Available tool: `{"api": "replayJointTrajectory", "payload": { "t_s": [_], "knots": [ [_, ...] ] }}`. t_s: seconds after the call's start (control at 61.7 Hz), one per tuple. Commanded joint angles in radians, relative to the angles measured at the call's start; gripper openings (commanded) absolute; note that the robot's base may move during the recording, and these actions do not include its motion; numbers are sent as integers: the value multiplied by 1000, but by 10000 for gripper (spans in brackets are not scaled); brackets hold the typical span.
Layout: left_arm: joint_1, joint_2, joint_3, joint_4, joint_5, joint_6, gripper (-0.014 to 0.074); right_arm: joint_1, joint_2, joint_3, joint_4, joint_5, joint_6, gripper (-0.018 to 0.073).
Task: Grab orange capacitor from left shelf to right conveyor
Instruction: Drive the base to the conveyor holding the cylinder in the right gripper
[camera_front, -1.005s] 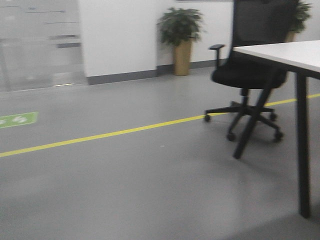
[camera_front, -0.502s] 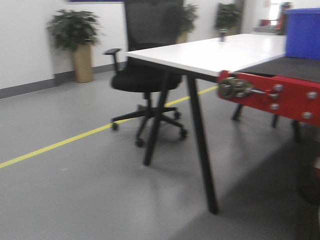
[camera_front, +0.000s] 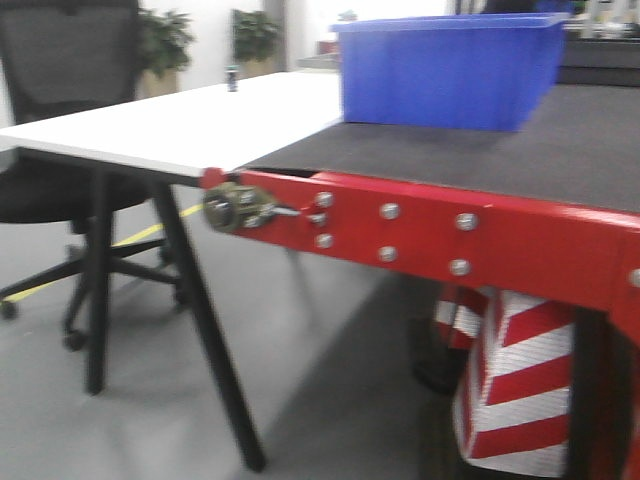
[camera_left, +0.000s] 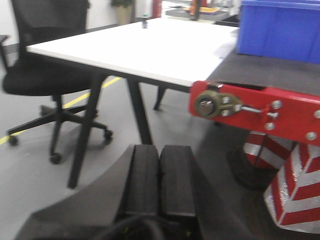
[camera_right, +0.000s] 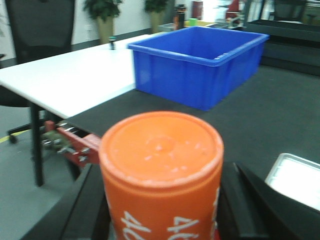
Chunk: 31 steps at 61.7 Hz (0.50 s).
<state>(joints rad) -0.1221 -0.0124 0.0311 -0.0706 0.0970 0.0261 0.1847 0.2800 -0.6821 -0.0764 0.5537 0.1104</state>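
The orange capacitor (camera_right: 161, 170) fills the right wrist view, upright, with white numbers on its side. My right gripper (camera_right: 162, 202) is shut on it, a black finger on each side. It hangs near the front left corner of the right conveyor (camera_right: 250, 115), a dark grey belt with a red front edge (camera_front: 420, 235). My left gripper (camera_left: 160, 175) is shut with nothing in it, held level at about belt height in front of the conveyor (camera_left: 270, 75). The left shelf is out of view.
A blue bin (camera_front: 445, 70) stands on the belt toward the back. A white-topped table (camera_front: 190, 120) with black legs adjoins the belt's left side, a black office chair (camera_front: 60, 110) beyond it. A silver tray (camera_right: 297, 177) lies on the belt at right. A red-and-white striped post (camera_front: 510, 390) stands under the conveyor.
The front view has swung right: chair and table slid left, and the conveyor with the blue bin now fills the frame, much closer.
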Motion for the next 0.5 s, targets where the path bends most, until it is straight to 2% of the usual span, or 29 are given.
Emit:
{"api": "replayJointTrajectory", "payload": {
  "t_s": [0.0,0.486],
  "knots": [
    [2,-9,-2,-3,-85,-2,-127,1,13,-23,-9,-89,-9,121],
    [2,-9,-2,-3,-85,-2,-127,1,13,-23,-9,-89,-9,121]
  ]
}}
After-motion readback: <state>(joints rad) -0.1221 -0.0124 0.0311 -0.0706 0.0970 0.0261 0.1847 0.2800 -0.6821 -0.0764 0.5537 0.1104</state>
